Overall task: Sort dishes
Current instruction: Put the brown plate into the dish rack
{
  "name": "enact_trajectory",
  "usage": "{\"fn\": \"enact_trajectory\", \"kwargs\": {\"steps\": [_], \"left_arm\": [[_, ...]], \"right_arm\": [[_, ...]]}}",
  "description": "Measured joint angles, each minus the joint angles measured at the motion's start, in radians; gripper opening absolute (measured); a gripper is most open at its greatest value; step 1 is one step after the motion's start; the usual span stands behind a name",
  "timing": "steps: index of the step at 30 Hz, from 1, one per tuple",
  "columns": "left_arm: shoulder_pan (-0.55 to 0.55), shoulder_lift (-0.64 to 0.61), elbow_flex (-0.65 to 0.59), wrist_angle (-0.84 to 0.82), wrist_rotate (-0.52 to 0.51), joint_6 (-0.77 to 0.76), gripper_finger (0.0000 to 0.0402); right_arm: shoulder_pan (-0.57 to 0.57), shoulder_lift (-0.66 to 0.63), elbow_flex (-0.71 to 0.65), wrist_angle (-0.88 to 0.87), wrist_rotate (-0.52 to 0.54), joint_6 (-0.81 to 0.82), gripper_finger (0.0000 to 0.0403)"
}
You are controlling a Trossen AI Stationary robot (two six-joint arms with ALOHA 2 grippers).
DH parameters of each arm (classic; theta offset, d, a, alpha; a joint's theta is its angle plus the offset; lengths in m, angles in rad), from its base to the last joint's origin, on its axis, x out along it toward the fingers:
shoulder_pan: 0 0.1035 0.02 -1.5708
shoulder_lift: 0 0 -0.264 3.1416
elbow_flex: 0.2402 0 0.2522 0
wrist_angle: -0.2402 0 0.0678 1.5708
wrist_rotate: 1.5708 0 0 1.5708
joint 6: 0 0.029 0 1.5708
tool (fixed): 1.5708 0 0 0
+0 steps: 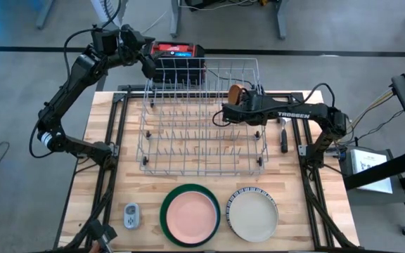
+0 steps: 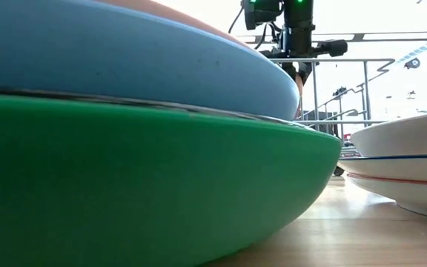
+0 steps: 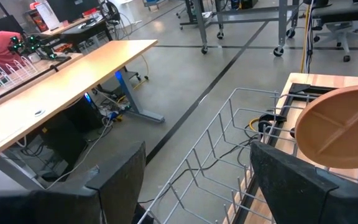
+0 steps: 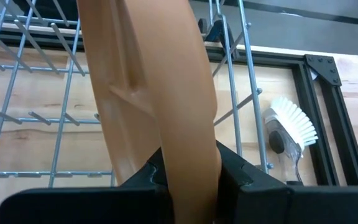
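A silver wire rack (image 1: pixel 202 119) stands mid-table. My right gripper (image 4: pixel 188 186) reaches in from the table's right over the rack's far right part, shut on a tan plate (image 1: pixel 236 93) that stands on edge. The left wrist view shows the plate's face (image 3: pixel 339 127). My left gripper (image 3: pixel 194 180) hangs open above the rack's far left corner (image 1: pixel 146 67), holding nothing. Near the front edge a pink plate (image 1: pixel 190 213) lies on a green one (image 2: pixel 124 185), with a blue plate (image 2: pixel 124 52) between them. A cream plate with a striped rim (image 1: pixel 253 213) rests flat beside them. My right gripper pinches the tan plate's rim (image 4: pixel 188 158) between its two fingers (image 4: pixel 244 180), one on each face. The fingers slant down from the table's right. The plate stands on edge beyond them, over the rack's wires. I cannot tell whether its lower edge touches the rack.
A small grey gadget (image 1: pixel 131 216) lies left of the green plate. A dish brush (image 4: pixel 289 127) lies on the table right of the rack. A red and black box (image 1: pixel 178 51) sits behind the rack's far edge. Bare wood shows between rack and plates.
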Motion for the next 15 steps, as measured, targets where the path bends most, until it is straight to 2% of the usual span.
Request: {"fn": "enact_trajectory", "kwargs": {"steps": [15], "left_arm": [[0.0,0.0,0.0,0.0,0.0,0.0,0.0279]], "right_arm": [[0.001,-0.025,0.003,0.008,0.015,0.008,0.0045]]}}
